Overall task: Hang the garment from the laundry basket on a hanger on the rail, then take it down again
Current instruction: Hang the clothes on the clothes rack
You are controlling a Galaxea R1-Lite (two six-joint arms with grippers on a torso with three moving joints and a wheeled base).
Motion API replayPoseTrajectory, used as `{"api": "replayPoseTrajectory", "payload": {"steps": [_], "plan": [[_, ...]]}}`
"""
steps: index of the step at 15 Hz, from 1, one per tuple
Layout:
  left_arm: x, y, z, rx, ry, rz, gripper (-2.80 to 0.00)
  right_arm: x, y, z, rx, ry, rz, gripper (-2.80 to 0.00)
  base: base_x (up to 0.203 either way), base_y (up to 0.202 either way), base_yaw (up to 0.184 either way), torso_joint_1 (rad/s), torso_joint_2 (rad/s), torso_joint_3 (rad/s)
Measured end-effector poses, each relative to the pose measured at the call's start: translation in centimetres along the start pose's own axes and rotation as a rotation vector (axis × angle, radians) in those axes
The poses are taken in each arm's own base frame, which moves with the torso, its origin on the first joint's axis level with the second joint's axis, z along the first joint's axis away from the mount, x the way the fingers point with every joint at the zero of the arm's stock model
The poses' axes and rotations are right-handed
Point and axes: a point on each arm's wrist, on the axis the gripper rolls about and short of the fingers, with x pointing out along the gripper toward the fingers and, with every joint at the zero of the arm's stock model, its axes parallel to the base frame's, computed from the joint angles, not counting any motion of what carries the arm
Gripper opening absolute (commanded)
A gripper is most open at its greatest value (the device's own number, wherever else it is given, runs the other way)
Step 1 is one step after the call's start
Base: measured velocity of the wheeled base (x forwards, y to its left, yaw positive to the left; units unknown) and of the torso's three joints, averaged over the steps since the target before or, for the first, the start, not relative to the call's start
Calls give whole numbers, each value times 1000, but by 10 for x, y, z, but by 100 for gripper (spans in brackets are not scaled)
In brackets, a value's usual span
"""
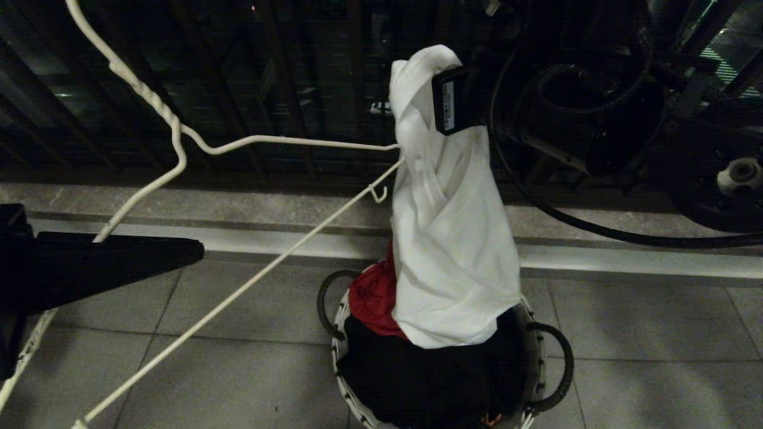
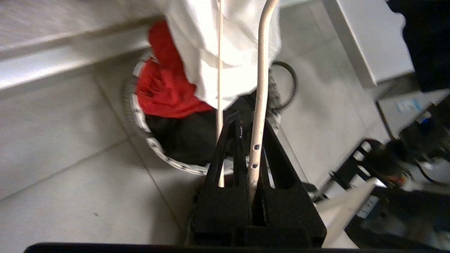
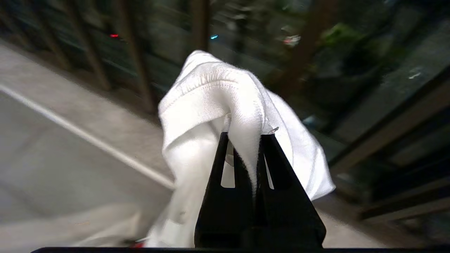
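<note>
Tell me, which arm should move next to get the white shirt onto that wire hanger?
Probably the right. Its pincer pinches the T-shirt lifted above the basket, beside the hanger end. The left pincer just grips the hanger.

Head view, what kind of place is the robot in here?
Probably a home balcony used for drying laundry, at night: a dark barred railing at the edge, grey floor tiles, and a laundry basket of clothes.

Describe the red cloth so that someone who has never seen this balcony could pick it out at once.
Find the laundry basket, round with a white woven rim and black loop handles, on the grey tiled floor. The red cloth bulges over its rim at the back, beside the hanging white garment. It is the only red thing; the pile beneath is dark.
</note>
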Motion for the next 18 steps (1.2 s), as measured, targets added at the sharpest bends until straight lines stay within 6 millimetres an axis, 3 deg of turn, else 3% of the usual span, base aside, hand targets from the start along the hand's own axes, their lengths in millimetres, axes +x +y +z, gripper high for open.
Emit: {"api": "replayPoseTrajectory", "payload": {"steps": [3, 8, 13, 18], "plan": [[-15, -2, 10, 12, -76, 101, -280, -11, 2, 21, 142, 53, 45, -280, 0, 0, 0, 0, 0, 0], [-27, -5, 15, 11, -128, 94, -280, -18, -3, 48, 281, 69, 62, -280, 0, 0, 0, 0, 0, 0], [-21, -10, 12, -39, -88, -40, -280, -15, 1, 50, 288, 59, 71, -280, 0, 0, 0, 0, 0, 0], [-2, -8, 11, -95, -42, -49, -280, -17, 14, 52, 300, 45, 104, -280, 0, 0, 0, 0, 0, 0]]}}
